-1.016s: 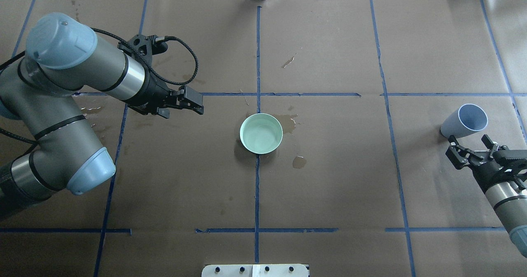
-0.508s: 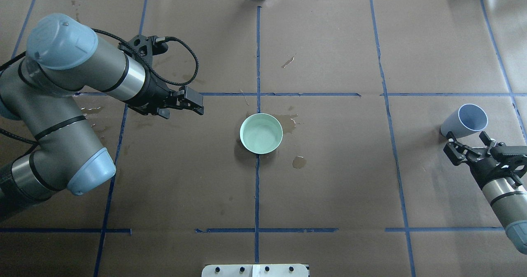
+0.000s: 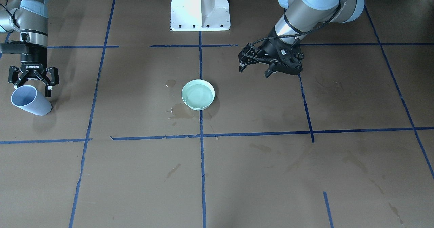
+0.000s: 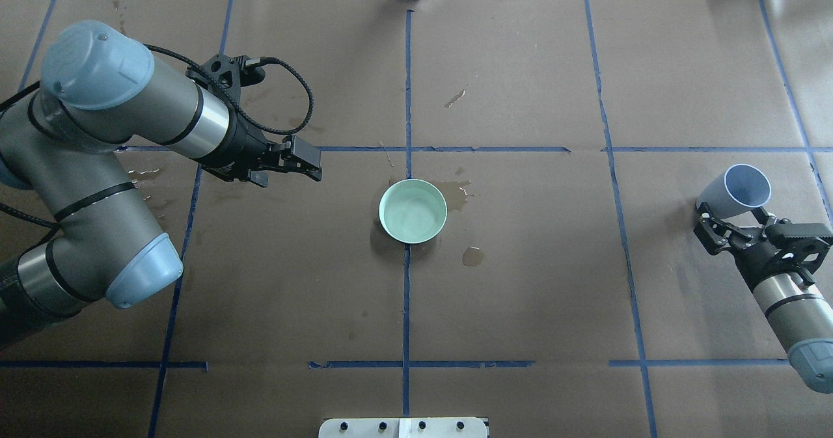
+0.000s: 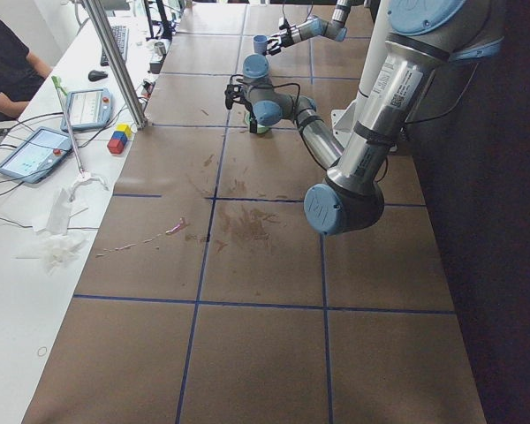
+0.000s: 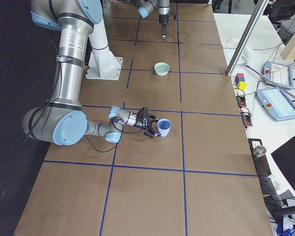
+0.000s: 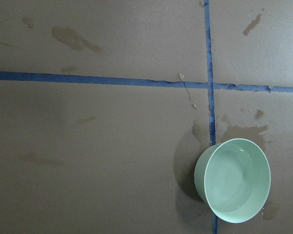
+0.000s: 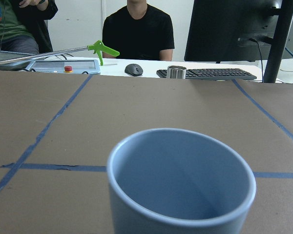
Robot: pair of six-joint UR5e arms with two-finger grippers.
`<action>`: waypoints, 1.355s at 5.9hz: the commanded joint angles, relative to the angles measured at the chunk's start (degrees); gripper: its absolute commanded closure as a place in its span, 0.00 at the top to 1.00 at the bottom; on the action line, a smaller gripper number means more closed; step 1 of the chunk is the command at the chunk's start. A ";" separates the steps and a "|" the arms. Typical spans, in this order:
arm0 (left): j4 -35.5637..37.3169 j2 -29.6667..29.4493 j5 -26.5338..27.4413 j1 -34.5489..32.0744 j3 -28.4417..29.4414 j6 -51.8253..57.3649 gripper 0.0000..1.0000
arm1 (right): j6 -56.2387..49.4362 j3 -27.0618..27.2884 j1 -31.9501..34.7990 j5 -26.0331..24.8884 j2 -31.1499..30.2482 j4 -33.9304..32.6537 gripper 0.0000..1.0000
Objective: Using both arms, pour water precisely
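The right hand (image 4: 734, 217), fingers spread and gripping nothing, brackets the upright pale blue plastic cup (image 4: 742, 187) directly ahead of it. Farther off, at the centre of the brown paper-covered desk (image 4: 520, 282), water (image 4: 416, 213) glints in a round mint-green bowl (image 4: 385, 224); the left hand (image 4: 312, 164), the nearer to it, hovers released.

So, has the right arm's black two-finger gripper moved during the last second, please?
Yes: the right gripper has advanced toward the stationary pale blue cup, up-left in the overhead view.

Jaws gape on left arm (image 4: 123, 119) (elbow bent) and right arm (image 4: 787, 308).
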 commanded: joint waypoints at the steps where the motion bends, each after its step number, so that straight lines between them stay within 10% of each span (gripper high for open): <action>1: 0.00 0.00 0.00 -0.06 -0.28 0.04 1.00 | -0.73 -0.56 1.05 1.03 0.81 0.04 0.99; 6: 0.00 0.00 0.00 -0.06 -0.46 -0.05 1.00 | -3.98 -0.56 4.66 1.83 2.90 -0.04 0.98; 8: 0.00 0.00 0.00 -0.06 -0.37 0.04 1.00 | -4.24 -0.56 4.83 1.83 3.00 0.04 0.76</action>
